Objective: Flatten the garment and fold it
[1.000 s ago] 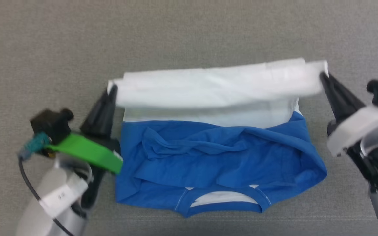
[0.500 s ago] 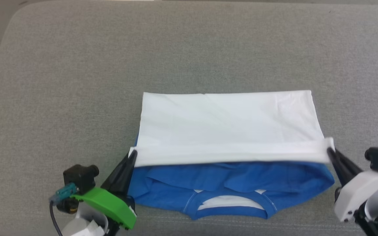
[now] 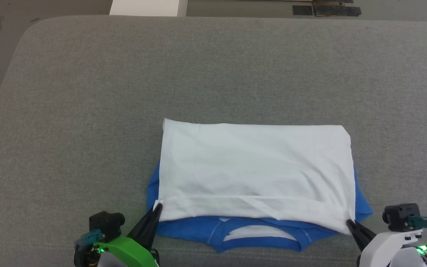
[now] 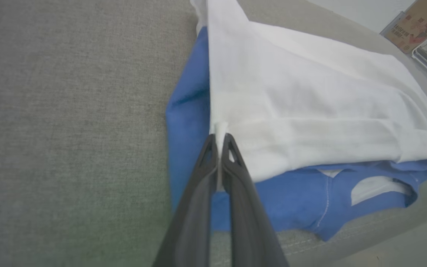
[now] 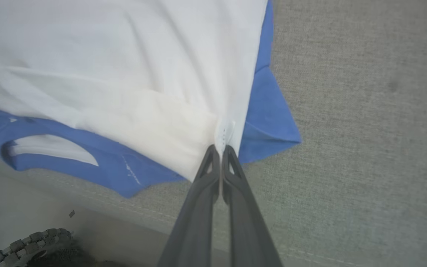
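Since a second ago you have carried the hem of the soft white T-shirt with royal-blue sleeves and neckband point(image 3: 256, 163) across its tucked-in sleeves. It now lies just short of the neckband. The head camera has tipped too, so discount the shift of the whole picture.

Largest first: the grey woven upholstered cushion point(image 3: 213, 74) bears everything. The T-shirt lies on its near part, doubled over, white panel uppermost, with blue showing at both sides and along the near edge.

Your left gripper point(image 3: 156, 208) is pinched tight on the hem's left corner and your right gripper point(image 3: 348, 222) on its right corner, both low by the cushion.

I judge this the close of the hem-to-collar fold. Next you need to let both corners go and draw back without dragging the top layer, then smooth the slanting crease near the right corner.

Beyond the cushion's far edge lies floor, with a white panel point(image 3: 145, 7) and dark flat pieces point(image 3: 326, 9).
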